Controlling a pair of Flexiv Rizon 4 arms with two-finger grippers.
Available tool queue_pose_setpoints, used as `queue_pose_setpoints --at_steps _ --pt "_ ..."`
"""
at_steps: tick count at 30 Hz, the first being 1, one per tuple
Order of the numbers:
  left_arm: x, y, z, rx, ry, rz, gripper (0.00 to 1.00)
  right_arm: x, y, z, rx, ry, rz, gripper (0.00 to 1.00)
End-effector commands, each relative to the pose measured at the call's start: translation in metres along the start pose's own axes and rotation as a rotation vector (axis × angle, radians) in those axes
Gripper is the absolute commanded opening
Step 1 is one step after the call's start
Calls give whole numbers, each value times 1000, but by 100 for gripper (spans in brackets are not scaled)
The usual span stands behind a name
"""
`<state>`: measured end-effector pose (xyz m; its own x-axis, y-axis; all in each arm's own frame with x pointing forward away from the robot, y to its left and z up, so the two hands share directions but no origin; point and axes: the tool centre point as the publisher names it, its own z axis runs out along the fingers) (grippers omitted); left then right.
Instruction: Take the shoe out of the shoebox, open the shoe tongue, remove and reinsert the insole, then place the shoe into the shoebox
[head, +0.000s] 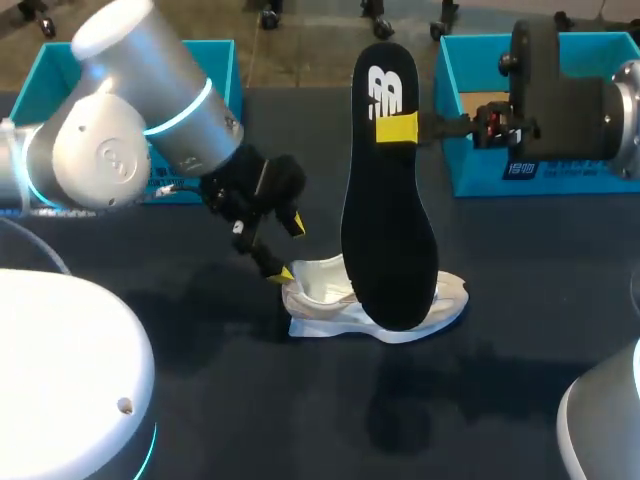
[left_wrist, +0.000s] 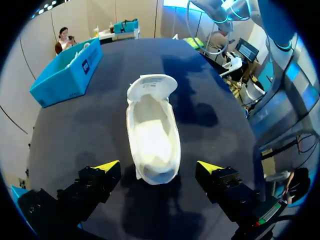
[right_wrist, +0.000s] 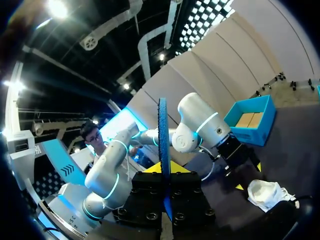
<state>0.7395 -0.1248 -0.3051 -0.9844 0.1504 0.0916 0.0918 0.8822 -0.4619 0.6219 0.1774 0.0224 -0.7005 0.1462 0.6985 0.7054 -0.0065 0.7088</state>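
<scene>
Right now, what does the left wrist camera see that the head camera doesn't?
Only the left wrist view shows the whole empty inside of the white fabric shoe, its heel between the left gripper's open fingers. Only the head view shows the long black insole, held upright by the right gripper and hiding part of the shoe. Both show the shoe, the left gripper, the dark table and a blue cardboard shoebox.
</scene>
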Motion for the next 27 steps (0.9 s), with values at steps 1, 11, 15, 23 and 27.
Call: queue_pose_setpoints --at_steps 1,11,15,23,27 --pt "-6 -5 0 -160 13 3 100 0 0 2 -1 0 0 0" --pt "-4 -11 1 -302 17 -27 100 0 0 2 -1 0 0 0" --pt "1 -12 1 -325 5 -57 100 0 0 2 -1 0 0 0" --pt "3 -12 14 -371 -83 -146 100 0 0 2 -1 0 0 0" --pt "2 -12 22 -375 -87 -152 100 0 0 2 -1 0 0 0"
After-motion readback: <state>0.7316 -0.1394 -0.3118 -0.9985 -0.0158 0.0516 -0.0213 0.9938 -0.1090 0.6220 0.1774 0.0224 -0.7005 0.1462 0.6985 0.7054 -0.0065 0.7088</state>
